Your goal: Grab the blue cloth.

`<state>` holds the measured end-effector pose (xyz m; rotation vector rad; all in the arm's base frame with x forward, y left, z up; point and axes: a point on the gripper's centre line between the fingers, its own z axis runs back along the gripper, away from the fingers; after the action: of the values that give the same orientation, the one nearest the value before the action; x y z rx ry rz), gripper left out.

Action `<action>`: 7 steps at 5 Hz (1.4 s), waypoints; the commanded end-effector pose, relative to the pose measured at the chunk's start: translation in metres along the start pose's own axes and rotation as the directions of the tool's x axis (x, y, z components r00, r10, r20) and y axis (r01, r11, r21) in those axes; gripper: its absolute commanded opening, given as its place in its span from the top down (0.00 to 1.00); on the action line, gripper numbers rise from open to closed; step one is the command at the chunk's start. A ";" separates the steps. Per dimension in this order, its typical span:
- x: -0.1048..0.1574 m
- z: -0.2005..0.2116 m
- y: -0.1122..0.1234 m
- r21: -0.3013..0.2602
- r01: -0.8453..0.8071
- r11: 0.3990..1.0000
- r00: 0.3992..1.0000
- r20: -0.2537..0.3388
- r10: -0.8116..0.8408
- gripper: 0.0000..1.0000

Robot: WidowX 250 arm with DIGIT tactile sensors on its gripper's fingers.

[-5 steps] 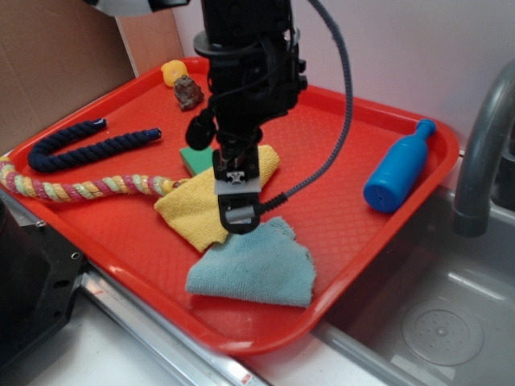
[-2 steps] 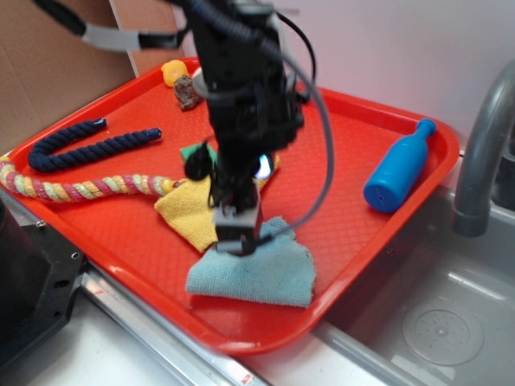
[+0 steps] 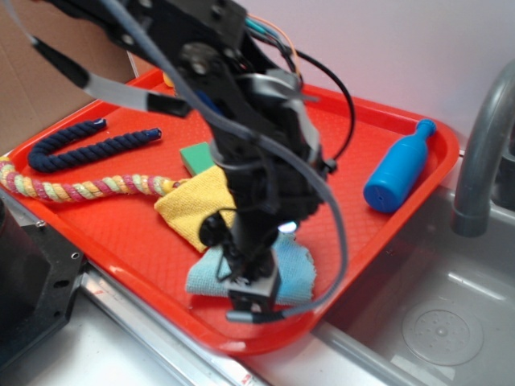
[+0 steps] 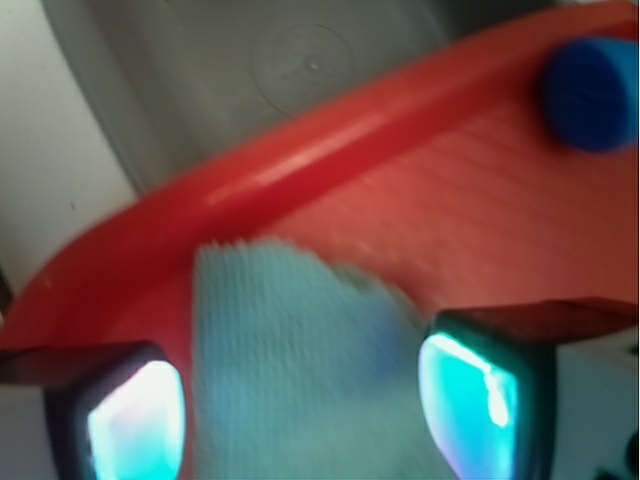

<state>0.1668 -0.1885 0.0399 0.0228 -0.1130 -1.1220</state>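
The blue cloth (image 3: 294,269) looks light, soft and limp, so it should bunch up and drape rather than hold any shape; the fuzzy pile ought to give the pads plenty of friction, and nothing about it seems fragile. A pinch in the thick middle of the fabric, where a fold can gather between the pads, seems the safer hold, since the ragged edge could slip out as a thin wisp. Pressing down onto the tray floor before closing would probably help catch more than one layer.

It is a small pale blue-green microfibre piece with an uneven, frayed outline, lying flat in the lower middle of the exterior frame, close to the near rim of the red tray (image 3: 402,205). Its upper left corner sits just beside the yellow cloth (image 3: 193,205), though the arm hides whether they overlap. In the wrist view it fills the lower centre, its torn edge (image 4: 270,255) ending short of the tray rim.

The gripper (image 3: 253,301) hangs low over the cloth, and in the wrist view (image 4: 300,410) its two fingers stand spread apart, one at the lower left (image 4: 130,420) and one at the lower right (image 4: 475,390), with fabric between them and nothing pinched. Whether the fingertips already touch the cloth cannot be told through the blur
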 end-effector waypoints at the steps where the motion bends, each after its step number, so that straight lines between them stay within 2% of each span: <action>1: -0.021 -0.019 -0.029 -0.060 -0.031 0.998 0.999 0.014 0.032 0.00; 2: -0.034 -0.021 -0.035 -0.083 -0.055 0.995 0.998 -0.021 0.053 0.00; 3: -0.051 -0.021 -0.036 -0.112 -0.105 0.988 0.992 -0.081 0.096 0.00; 5: -0.075 0.008 0.003 -0.080 -0.090 0.993 0.993 -0.081 0.084 0.00; 6: -0.078 0.002 0.010 -0.105 -0.050 0.993 0.993 -0.107 0.039 0.00; 7: -0.062 -0.003 0.014 -0.130 0.015 0.991 0.991 -0.128 -0.032 0.00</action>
<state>0.1649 -0.1260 0.0297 -0.0238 0.1066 -1.1343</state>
